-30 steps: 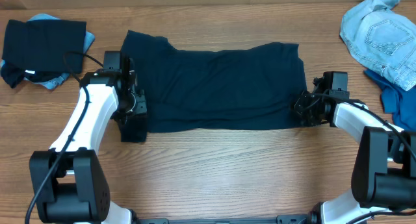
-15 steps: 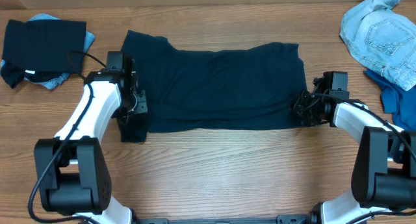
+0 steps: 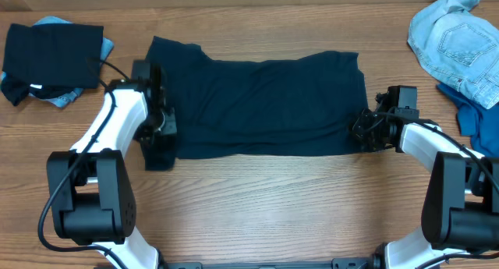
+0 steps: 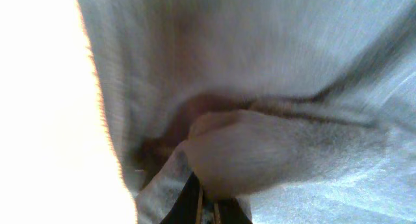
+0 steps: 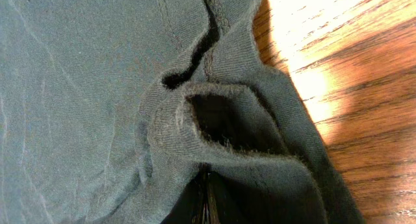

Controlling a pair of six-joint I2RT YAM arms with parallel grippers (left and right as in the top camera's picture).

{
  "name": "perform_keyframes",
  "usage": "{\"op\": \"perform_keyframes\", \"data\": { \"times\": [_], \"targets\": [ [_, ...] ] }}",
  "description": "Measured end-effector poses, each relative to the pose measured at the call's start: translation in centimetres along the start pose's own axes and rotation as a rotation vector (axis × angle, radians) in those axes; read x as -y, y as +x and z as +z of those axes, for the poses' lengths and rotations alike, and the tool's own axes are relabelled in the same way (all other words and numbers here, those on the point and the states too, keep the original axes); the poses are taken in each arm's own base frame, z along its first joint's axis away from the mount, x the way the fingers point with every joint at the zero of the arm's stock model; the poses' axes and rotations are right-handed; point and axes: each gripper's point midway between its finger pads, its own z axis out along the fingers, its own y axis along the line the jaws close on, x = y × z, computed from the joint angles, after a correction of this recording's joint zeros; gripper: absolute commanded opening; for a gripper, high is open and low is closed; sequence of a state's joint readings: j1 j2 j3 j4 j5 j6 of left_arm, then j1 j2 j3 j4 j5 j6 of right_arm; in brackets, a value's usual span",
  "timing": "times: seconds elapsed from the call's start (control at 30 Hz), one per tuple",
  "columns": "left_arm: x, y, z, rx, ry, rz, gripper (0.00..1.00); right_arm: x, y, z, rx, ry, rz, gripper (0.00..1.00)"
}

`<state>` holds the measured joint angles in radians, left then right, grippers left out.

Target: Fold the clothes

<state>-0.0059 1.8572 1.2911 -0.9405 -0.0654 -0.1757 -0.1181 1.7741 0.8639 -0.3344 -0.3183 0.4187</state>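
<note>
Evidently mid-grasp, the left hand and right hand each clamp tight on opposite ends of the navy shirt, which next needs an even lift and fold.

FREE: bare table lay open along the near edge, between the two arms | BLOCKED MIDDLE: navy shirt spread wide, left gripper and right gripper at its ends | FAR LEFT: black garment | FAR RIGHT: denim piece, blue piece crowded the corner
</note>
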Motion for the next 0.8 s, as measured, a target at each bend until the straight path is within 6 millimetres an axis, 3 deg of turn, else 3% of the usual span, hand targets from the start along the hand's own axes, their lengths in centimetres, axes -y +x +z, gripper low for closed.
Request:
{"op": "perform_keyframes", "data": {
  "times": [0.23,0.3,0.7,0.8],
  "targets": [
    [-1.4,-6.1,-4.9,0.184,-0.023,-0.007,0.05,0.0,0.0,0.0,0.000,0.000,-0.001,0.04],
    [-1.8,-6.8,-5.4,0.209,-0.028,0.000,0.06,0.0,0.0,0.0,0.000,-0.001,0.000,0.04],
    [-2.4,-5.9,-5.3,0.167,-0.057,0.107,0.24,0.0,0.0,0.0,0.000,0.000,-0.001,0.04],
    [-2.9,-5.2,-5.2,0.138,-0.080,0.119,0.24,0.0,0.0,0.0,0.000,0.000,-0.001,0.04]
  ]
}}
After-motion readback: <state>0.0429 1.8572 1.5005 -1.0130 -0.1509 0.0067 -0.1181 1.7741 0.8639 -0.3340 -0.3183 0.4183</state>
